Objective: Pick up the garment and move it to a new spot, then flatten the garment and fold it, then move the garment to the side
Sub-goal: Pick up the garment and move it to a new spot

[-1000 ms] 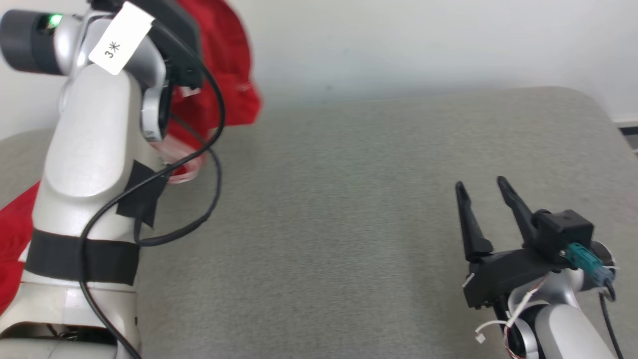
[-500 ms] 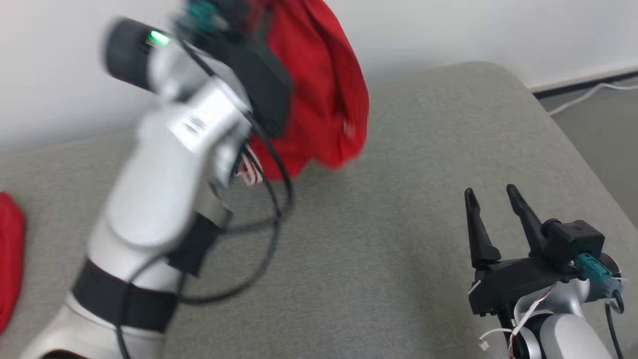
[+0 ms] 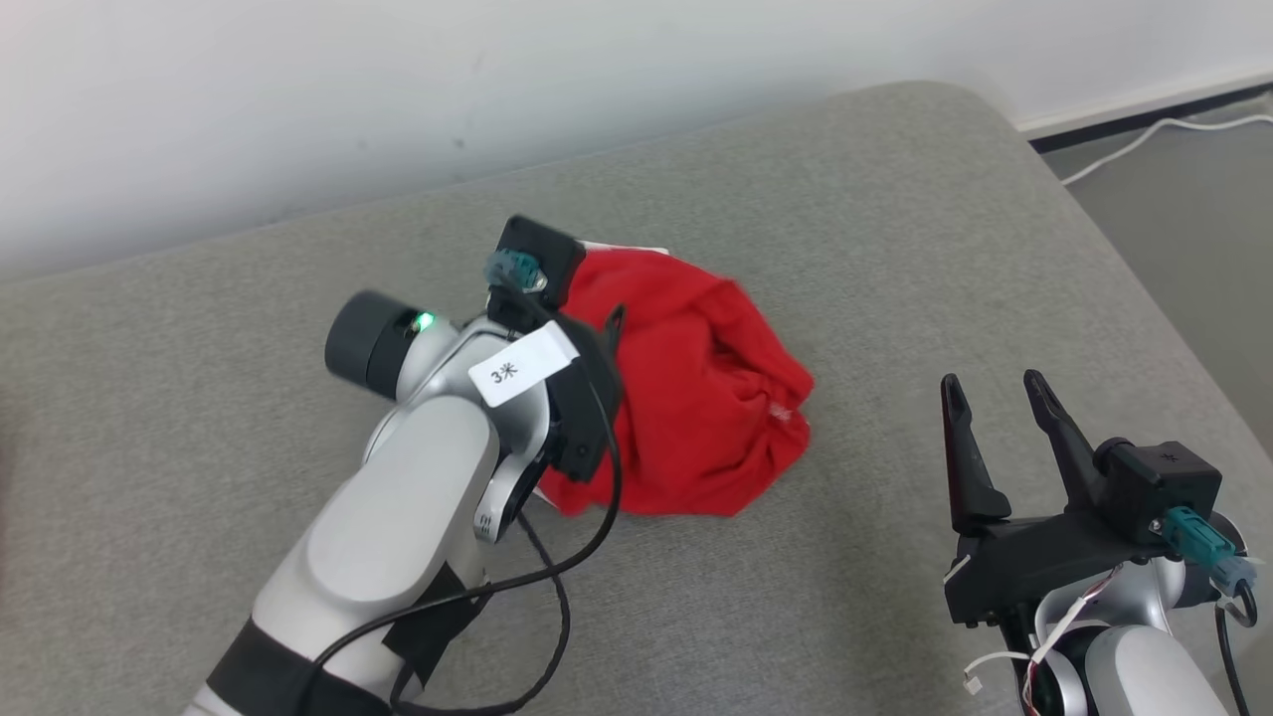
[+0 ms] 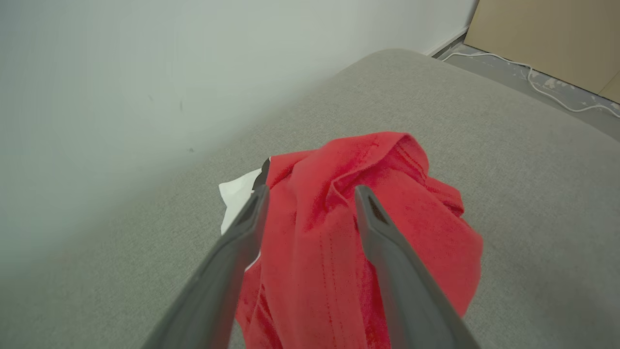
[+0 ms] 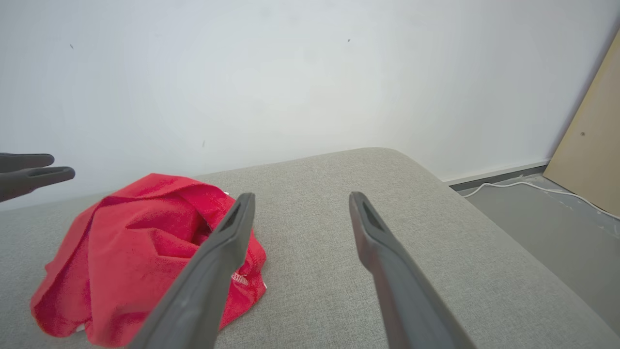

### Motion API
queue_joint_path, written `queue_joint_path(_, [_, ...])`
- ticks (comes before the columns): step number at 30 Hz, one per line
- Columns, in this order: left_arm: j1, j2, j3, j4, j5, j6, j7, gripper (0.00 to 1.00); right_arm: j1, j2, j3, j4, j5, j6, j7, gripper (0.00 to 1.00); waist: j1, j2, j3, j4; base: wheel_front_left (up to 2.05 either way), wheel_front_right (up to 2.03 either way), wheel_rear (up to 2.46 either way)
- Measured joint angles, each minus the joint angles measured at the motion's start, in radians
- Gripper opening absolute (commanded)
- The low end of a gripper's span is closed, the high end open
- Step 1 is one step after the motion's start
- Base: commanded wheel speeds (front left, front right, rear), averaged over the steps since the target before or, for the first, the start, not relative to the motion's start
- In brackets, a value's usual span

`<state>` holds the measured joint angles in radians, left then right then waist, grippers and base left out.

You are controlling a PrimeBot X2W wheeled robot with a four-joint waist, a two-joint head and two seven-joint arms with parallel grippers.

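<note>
The red garment (image 3: pixel 696 408) lies in a crumpled heap on the grey cushioned surface (image 3: pixel 895 249), a white patch (image 4: pixel 236 193) showing at its far edge. My left gripper (image 4: pixel 311 191) hangs just over the heap with its fingers spread wide and nothing pinched between them; in the head view the left wrist covers only the left part of the heap, and one fingertip (image 3: pixel 616 316) pokes out above the cloth. My right gripper (image 3: pixel 993 383) stands open to the right of the garment (image 5: pixel 145 257), apart from it and holding nothing; its fingers frame bare cushion in the right wrist view (image 5: pixel 301 196).
A pale wall (image 3: pixel 497 80) runs along the cushion's far edge. The surface rounds off at the right, where grey floor carries a white cable (image 3: pixel 1144 139). A tan board (image 5: pixel 591 145) leans at the far right.
The left gripper has opened and the garment, held up in the air before, now rests on the cushion. The head camera has swung right. The right gripper has moved too.
</note>
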<state>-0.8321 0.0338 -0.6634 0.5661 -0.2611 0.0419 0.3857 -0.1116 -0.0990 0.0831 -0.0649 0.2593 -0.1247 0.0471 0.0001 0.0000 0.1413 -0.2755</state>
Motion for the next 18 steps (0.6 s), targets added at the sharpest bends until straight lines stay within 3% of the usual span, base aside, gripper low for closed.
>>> queue_joint_path(18, [0.093,0.016,0.034,0.032,-0.066,-0.015,0.027,1.0,0.023,0.0,-0.004,0.026,0.005,0.0,-0.003,1.0,-0.0001,0.0,-0.051,0.112,0.0,0.0,0.0])
